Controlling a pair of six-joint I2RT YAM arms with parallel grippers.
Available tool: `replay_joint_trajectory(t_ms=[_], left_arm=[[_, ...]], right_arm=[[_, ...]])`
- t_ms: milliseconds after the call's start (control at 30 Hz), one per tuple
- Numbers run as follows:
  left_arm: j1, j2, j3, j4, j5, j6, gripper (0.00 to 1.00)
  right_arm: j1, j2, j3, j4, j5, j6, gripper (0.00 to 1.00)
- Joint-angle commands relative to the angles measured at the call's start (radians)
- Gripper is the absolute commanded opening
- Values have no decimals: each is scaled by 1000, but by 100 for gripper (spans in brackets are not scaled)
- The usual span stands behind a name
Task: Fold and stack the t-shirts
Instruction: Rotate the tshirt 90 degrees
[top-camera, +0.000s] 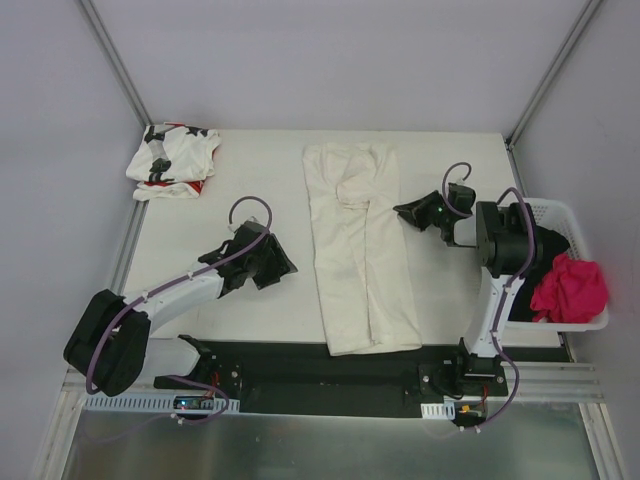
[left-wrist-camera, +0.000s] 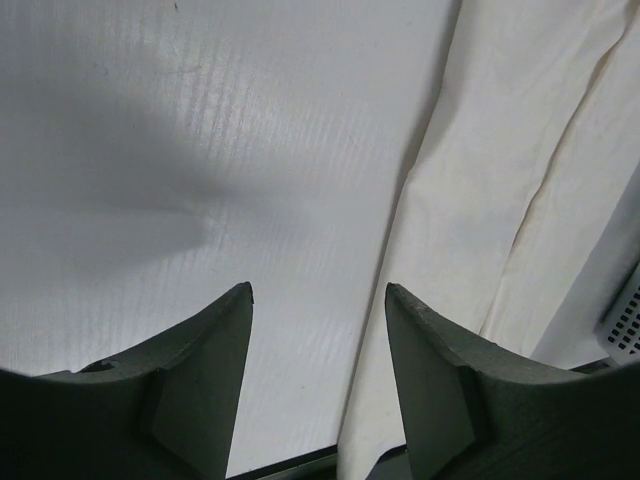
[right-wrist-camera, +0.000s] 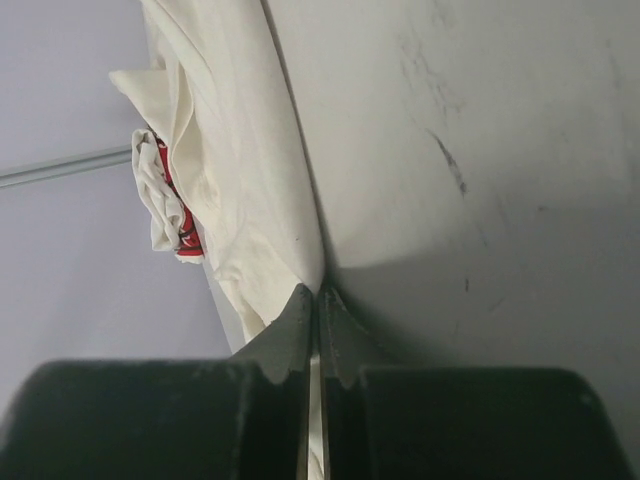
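Cream shirt (top-camera: 358, 250) lies mid-table as a long strip running near-to-far, left gripper (top-camera: 285, 266) open and empty just beside its left edge, right gripper (top-camera: 404, 211) shut beside its far right edge, star shirt (top-camera: 172, 160) bunched far left.

cream shirt (top-camera: 360, 250) splits table (top-camera: 250, 180); basket (top-camera: 555, 205) right

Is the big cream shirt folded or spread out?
Partly folded: the cream shirt lies as a long narrow strip on the table.
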Motion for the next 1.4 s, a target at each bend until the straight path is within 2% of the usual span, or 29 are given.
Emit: replay_joint_trajectory(t_ms=[0,67,100,133,167,267,433,500,667,733,867,1067,1200,1367], left_arm=[[8,-14,7,-3,-20,41,54],[10,-7,21,0,-27,49,54],[13,-6,25,1,-26,58,54],[16,-4,37,4,-27,63,54],[19,-1,44,7,-29,69,54],[47,0,65,36,-21,89,54],[76,34,117,102,-35,126,54],[102,80,140,132,-12,144,54],[197,228,229,239,111,144,55],[218,298,301,264,164,152,55],[268,530,461,312,270,164,54],[280,799,734,323,345,173,45],[277,894,832,329,417,137,41],[280,937,861,346,413,133,39]], right_arm=[[19,-54,-65,-7,99,-34,1],[28,-62,-64,-26,103,-54,2],[33,-68,-62,-29,99,-54,7],[33,-70,-58,-29,93,-60,18],[34,-74,-43,-35,88,-66,20],[33,-103,3,-117,86,-133,23],[8,-145,184,-377,138,-282,27],[4,-143,241,-471,145,-340,27],[-24,-140,373,-573,158,-398,27],[-26,-159,372,-581,157,-398,27],[-24,-235,305,-564,137,-395,27],[-24,-412,197,-550,135,-414,27],[-27,-498,154,-558,134,-424,27],[-29,-525,142,-553,119,-411,27]])
